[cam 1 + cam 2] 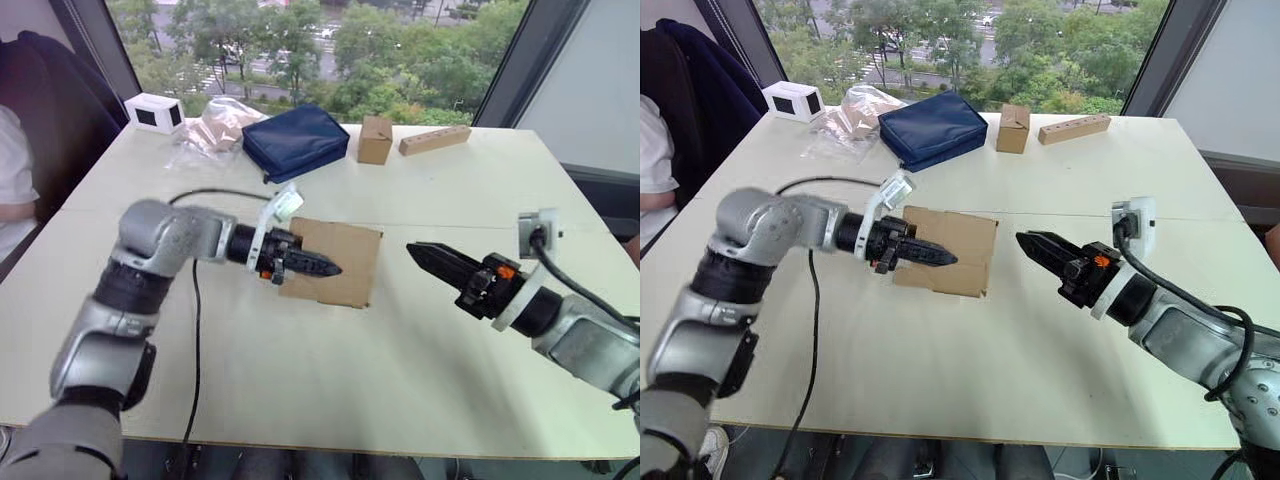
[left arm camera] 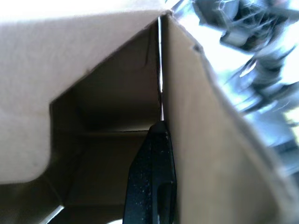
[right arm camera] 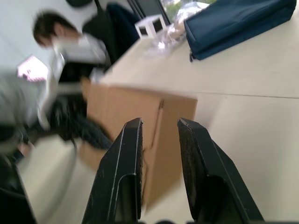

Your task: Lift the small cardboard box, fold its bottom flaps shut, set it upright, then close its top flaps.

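The small cardboard box [image 1: 350, 250] is held up, open and hollow, above the middle of the table [image 1: 330, 380]. My left gripper [image 1: 330, 268] reaches over its left half and is shut on its upper panel. In the left wrist view one black finger [image 2: 152, 177] sits inside the box [image 2: 219, 140], along a corner seam, with brown flaps around it. Just right of the box, my right gripper [image 1: 415, 250] points at its right edge without touching it. The right wrist view shows that gripper [image 3: 159, 123] slightly open and empty, facing the box [image 3: 126, 112].
Along the far edge are a white box [image 1: 154, 113], a plastic bag [image 1: 215, 130], a navy pouch [image 1: 295, 140], a small sealed brown box [image 1: 375, 138] and a long wooden block [image 1: 435, 139]. A black cable [image 1: 195, 300] crosses the left side. A person [image 1: 10, 170] sits at far left.
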